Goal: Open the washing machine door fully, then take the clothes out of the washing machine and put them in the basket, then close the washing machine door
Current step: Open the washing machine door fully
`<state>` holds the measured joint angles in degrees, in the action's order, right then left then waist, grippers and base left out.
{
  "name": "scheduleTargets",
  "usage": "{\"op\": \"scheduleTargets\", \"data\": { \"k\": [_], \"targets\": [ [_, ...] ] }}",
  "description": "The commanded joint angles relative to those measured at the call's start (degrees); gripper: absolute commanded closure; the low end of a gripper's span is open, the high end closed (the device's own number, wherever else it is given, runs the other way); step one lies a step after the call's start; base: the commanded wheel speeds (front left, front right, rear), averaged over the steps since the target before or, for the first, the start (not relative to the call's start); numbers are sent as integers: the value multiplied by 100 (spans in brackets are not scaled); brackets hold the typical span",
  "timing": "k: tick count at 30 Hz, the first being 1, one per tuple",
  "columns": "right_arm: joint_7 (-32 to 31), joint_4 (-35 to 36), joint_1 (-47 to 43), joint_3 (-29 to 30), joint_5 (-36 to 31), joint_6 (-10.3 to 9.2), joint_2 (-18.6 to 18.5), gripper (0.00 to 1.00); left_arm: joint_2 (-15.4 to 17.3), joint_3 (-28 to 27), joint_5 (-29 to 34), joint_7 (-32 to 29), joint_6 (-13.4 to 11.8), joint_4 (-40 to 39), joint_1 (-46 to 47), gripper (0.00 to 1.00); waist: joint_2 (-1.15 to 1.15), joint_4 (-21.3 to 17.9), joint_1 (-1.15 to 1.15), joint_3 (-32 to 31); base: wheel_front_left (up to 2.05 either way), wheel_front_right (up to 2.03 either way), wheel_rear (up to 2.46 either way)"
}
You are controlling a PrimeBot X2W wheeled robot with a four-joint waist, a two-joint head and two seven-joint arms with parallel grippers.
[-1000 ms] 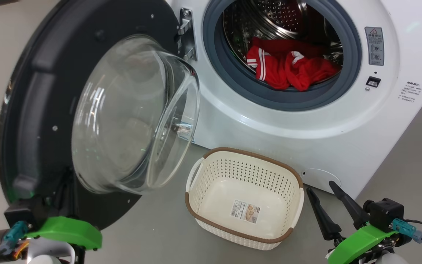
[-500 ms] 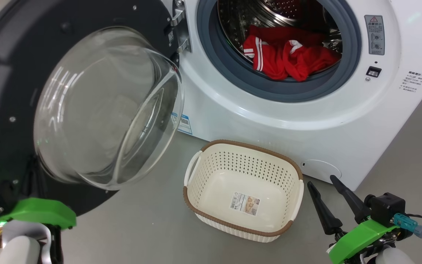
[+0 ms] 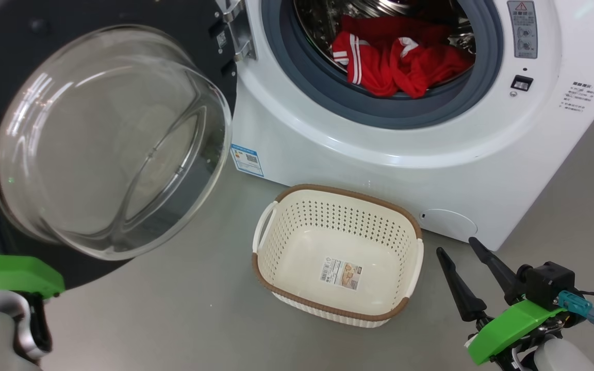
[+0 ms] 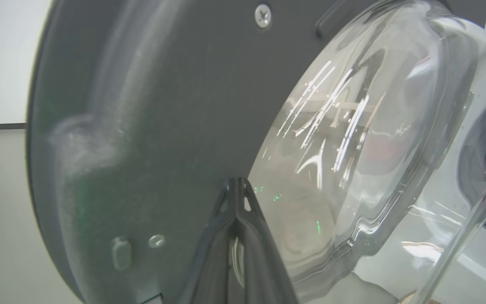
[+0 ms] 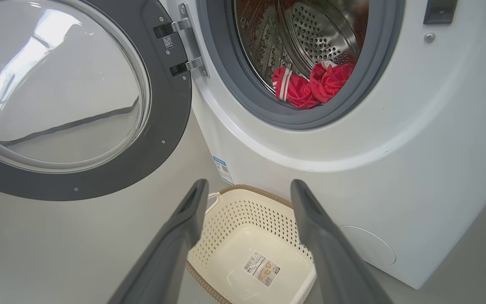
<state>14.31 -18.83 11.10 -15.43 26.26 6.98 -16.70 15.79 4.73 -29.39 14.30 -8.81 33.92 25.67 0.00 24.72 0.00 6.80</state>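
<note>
Clothes (image 3: 395, 64): red heap with white stripes, low in the drum (image 3: 311, 15) of the washing machine (image 3: 379, 154), 1 o'clock in head view. Judged soft, light and limp, so they may drape and catch on the gasket (image 3: 328, 98). Best pinch is the raised fold on top. Basket (image 3: 348, 193) on the floor (image 3: 173, 309) at 6 o'clock. Washing machine door (image 3: 121, 15) swung wide at 10 o'clock. Right hand (image 3: 456, 246) at 4 o'clock, fingers spread, holding nothing. Left hand (image 4: 236, 185) pinched closed on nothing, close to the door's inner face.
</note>
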Motion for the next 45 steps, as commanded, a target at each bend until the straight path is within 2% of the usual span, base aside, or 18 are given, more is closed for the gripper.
{"op": "scheduleTargets", "data": {
  "k": [1, 25, 31, 40, 41, 44, 45],
  "targets": [
    [69, 131, 157, -111, -67, 51, -68, 0, 411, -379, 108, 67, -2, -29, 324, 100, 0, -46, 0, 57, 0, 0, 0],
    [69, 133, 291, -159, -92, 51, -194, 0, 598, -1492, 965, 69, 416, 973, 1035, 100, 0, -247, 0, 311, 0, 0, 0],
    [69, 112, 265, -165, -68, 51, -198, 0, 464, -1748, 1057, 70, 591, 1050, 979, 100, 0, -257, 0, 226, 0, 0, 0],
    [69, 112, 180, -199, -47, 51, -150, 0, 172, -1997, 1241, 70, 1014, 819, 540, 100, 0, -273, 0, 25, 0, 0, 0],
    [69, 117, 176, -199, -41, 51, -153, 0, 123, -2021, 1259, 70, 1053, 757, 473, 89, 0, -273, 0, 11, 0, 0, 0],
    [69, 124, 157, -187, -19, 51, -164, 0, -44, -2077, 1333, 70, 1155, 512, 273, 73, 0, -270, 0, -34, 0, 0, 0],
    [69, 128, 146, -182, -14, 51, -166, 0, -96, -2101, 1358, 70, 1180, 424, 209, 64, 0, -272, 0, -49, 0, 0, 0]
  ]
}}
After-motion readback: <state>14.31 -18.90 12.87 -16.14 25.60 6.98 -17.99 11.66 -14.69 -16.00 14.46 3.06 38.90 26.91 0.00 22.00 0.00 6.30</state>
